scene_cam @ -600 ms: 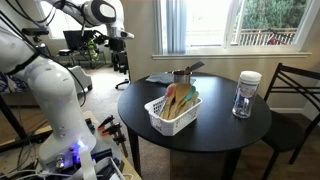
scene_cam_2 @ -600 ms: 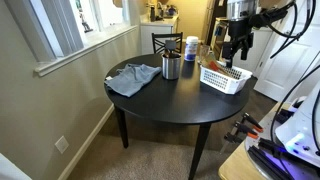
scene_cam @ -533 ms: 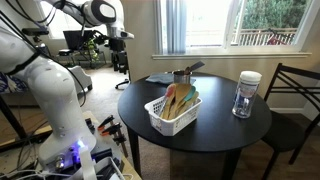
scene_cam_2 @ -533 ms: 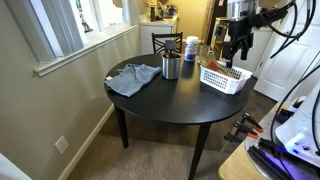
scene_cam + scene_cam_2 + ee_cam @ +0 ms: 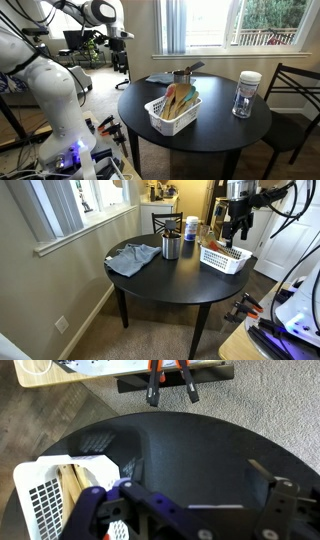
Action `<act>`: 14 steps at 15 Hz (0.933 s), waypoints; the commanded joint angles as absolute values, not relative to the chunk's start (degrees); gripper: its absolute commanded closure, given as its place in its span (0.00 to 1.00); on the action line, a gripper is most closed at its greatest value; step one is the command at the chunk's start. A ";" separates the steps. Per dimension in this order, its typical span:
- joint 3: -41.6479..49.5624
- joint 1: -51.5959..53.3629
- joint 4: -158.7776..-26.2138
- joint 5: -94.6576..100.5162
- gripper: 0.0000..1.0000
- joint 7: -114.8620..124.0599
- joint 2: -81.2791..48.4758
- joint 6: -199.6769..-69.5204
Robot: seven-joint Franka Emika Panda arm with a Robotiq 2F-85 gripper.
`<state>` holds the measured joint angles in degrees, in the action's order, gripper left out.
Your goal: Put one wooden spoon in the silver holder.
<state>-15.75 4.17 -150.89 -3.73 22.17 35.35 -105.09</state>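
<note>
One spoon (image 5: 74,482) wanted; I see it in basket (image 5: 30,500), at 9 o'clock from claw (image 5: 190,475) in wrist view, handle running roughly 12-to-6. Claw released, jaws wide, holding nothing. Holder (image 5: 171,247) stands at basket's 9 o'clock in exterior view. I'd shift toward 9, then descend.

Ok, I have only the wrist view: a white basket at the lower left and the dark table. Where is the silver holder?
Observer: The silver holder stands on the table beside a blue cloth, apart from the basket.
Operator: Is it empty?
Observer: No, something dark sticks out of its top.
Operator: And the gripper height?
Observer: The gripper hangs above the basket, clear of the wooden spoons inside.
</note>
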 commanded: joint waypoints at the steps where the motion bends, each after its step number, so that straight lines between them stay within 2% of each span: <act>1: -14.84 4.86 -151.39 -2.95 0.00 21.94 35.74 -104.79; 4: -11.32 3.80 -150.76 -3.59 0.00 19.44 36.33 -103.34; 11: 5.37 2.84 -141.56 -9.14 0.00 -2.73 32.99 -93.67; 14: 8.51 2.75 -137.05 -8.58 0.00 -11.44 30.54 -89.80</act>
<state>6.82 3.29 -141.72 -7.99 -3.48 34.07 -93.74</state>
